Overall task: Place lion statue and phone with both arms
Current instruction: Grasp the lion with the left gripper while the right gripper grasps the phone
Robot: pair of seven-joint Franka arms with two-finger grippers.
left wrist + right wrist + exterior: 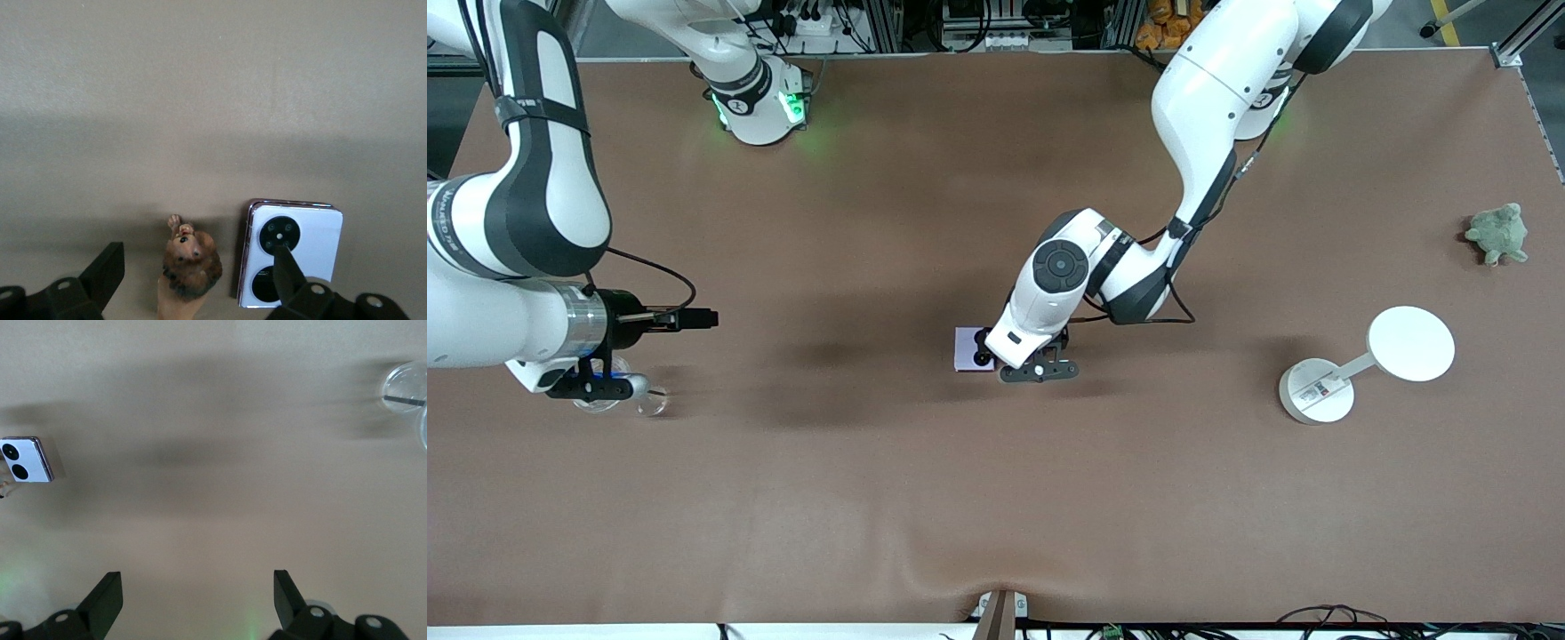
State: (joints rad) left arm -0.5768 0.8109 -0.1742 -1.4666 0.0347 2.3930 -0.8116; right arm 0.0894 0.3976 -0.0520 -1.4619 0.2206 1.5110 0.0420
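The lion statue, a small orange-brown figurine, stands on the brown table between the fingers of my left gripper. The jaws are open, with a gap on each side of the lion. Right beside it lies the pale lilac phone, its two black camera circles facing up, and one fingertip shows in front of its face. In the front view the left gripper is down at mid-table, hiding the lion, with the phone showing next to it. My right gripper hangs open and empty at the right arm's end of the table.
Clear round dishes lie under and beside the right gripper. A white stand with a round disc and a green plush toy sit toward the left arm's end. The table cover lies flat at the front edge.
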